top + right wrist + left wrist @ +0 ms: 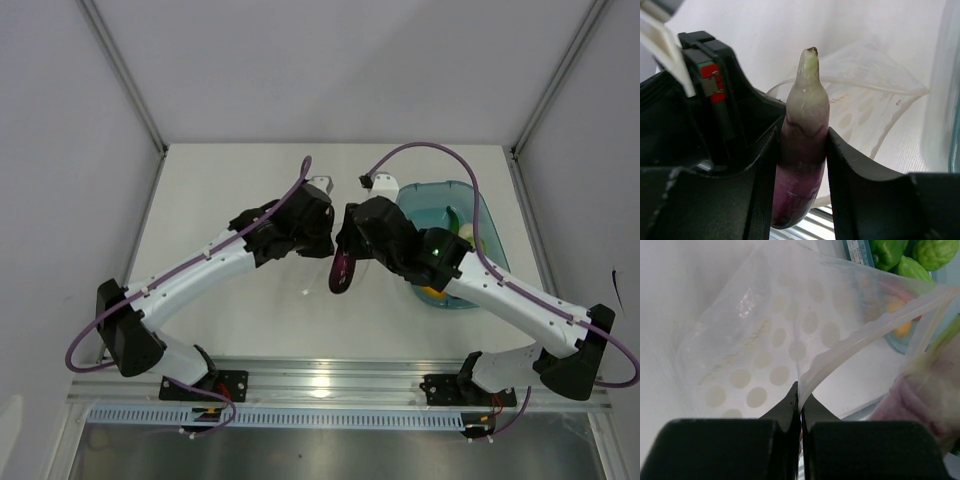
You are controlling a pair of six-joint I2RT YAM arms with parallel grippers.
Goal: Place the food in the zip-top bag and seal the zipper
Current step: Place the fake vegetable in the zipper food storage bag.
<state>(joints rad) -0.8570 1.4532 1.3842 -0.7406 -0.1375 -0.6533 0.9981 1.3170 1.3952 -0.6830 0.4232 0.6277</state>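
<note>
My left gripper [800, 396] is shut on the thick rim strip of the zip-top bag [775, 330], a clear bag with pale dots whose mouth gapes to the right. The zipper [865, 330] runs along that lifted edge. My right gripper [803, 131] is shut on a purple and white food piece [802, 150], its pale tip towards the bag [870, 105]. From above, both grippers meet at the table's centre, the left gripper [320, 238] and the right gripper [347, 252], with the purple piece [340, 275] hanging below. More food, green pieces [932, 252] and a yellow-orange fruit [902, 329], lies in the tray.
A teal translucent tray [492, 222] sits to the right of centre, under the right arm; its edge [955, 100] shows in the right wrist view. White walls enclose the table on three sides. A metal rail [330, 375] runs along the near edge.
</note>
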